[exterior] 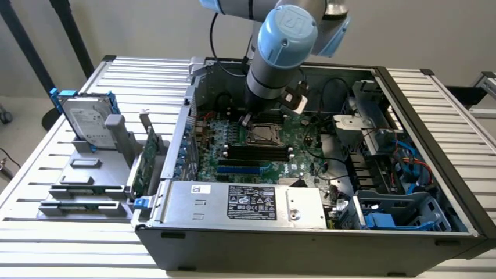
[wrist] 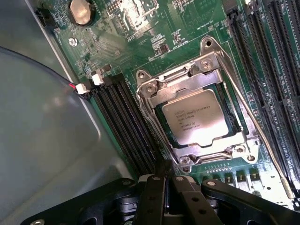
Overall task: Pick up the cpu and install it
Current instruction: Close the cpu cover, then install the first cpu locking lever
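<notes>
1. The cpu (wrist: 200,117) is a thin square chip with a dull silver-grey metal top; it lies flat in the socket (wrist: 199,119) on the green motherboard (wrist: 183,28), under a shiny steel frame (wrist: 164,91) held with screws at its corners.
2. Small dark print runs across the chip's top in several lines; it cannot be read.
3. Long black slots (wrist: 124,122) run in rows just beside the socket, and a thin wire lever (wrist: 253,117) lies along its other side. A round silver coin cell (wrist: 82,10) sits farther off on the board.
4. The case (exterior: 310,232) is dark grey sheet metal, lying open side up on a table (exterior: 46,174) of pale ribbed slats. Its power supply (exterior: 248,203) is a bare metal box with a black label whose text is too small to read.
5. At the exterior view's left, a grey rack (exterior: 85,180) holds a silver drive (exterior: 85,119) with blue rails upright, and a green card (exterior: 147,157) stands on edge beside the case.
6. The arm (exterior: 283,43), grey tube with pale blue joint caps, reaches down at a slant into the case over the socket.
7. The gripper (wrist: 164,187) is matte black with bolted links; its fingers are pressed together, holding nothing, just beside the socket's edge and clear of the chip.
</notes>
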Motion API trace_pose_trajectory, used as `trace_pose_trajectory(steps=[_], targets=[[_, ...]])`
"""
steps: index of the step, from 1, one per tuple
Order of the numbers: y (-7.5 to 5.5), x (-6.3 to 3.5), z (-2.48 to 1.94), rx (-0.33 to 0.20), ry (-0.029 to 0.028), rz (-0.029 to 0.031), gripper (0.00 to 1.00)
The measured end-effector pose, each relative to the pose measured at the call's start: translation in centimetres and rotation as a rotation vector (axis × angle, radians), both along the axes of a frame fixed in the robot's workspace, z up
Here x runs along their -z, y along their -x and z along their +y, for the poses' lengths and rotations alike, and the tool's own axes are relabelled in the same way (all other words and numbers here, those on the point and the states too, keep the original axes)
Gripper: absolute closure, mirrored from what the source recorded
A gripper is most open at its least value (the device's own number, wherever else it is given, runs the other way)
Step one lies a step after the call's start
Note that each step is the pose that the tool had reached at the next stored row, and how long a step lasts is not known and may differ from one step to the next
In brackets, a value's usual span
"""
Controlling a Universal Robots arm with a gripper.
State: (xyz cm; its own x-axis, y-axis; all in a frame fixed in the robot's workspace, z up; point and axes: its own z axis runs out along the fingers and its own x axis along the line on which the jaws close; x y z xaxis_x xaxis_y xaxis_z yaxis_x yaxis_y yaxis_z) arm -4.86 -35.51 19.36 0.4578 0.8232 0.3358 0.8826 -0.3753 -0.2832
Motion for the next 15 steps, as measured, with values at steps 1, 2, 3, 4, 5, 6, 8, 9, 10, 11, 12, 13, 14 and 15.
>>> trace_pose_trajectory(steps=[1, 2, 3, 4, 5, 6, 8, 9, 10, 11, 12, 13, 14, 15], targets=[[0.00, 0.00, 0.00, 0.000, 0.0000, 0.0000, 0.89], [0.00, 0.00, 0.00, 0.000, 0.0000, 0.0000, 0.89], [0.00, 0.00, 0.00, 0.000, 0.0000, 0.0000, 0.89], [0.00, 0.00, 0.00, 0.000, 0.0000, 0.0000, 0.89], [0.00, 0.00, 0.00, 0.000, 0.0000, 0.0000, 0.89], [0.00, 0.00, 0.00, 0.000, 0.0000, 0.0000, 0.89], [0.00, 0.00, 0.00, 0.000, 0.0000, 0.0000, 0.89], [0.00, 0.00, 0.00, 0.000, 0.0000, 0.0000, 0.89], [0.00, 0.00, 0.00, 0.000, -0.0001, -0.0001, 0.89], [0.00, 0.00, 0.00, 0.000, -0.0001, 0.0000, 0.89], [0.00, 0.00, 0.00, 0.000, 0.0000, 0.0000, 0.89], [0.00, 0.00, 0.00, 0.000, 0.0000, -0.0001, 0.89], [0.00, 0.00, 0.00, 0.000, 0.0000, 0.0000, 0.89], [0.00, 0.00, 0.00, 0.000, 0.0000, 0.0000, 0.89]])
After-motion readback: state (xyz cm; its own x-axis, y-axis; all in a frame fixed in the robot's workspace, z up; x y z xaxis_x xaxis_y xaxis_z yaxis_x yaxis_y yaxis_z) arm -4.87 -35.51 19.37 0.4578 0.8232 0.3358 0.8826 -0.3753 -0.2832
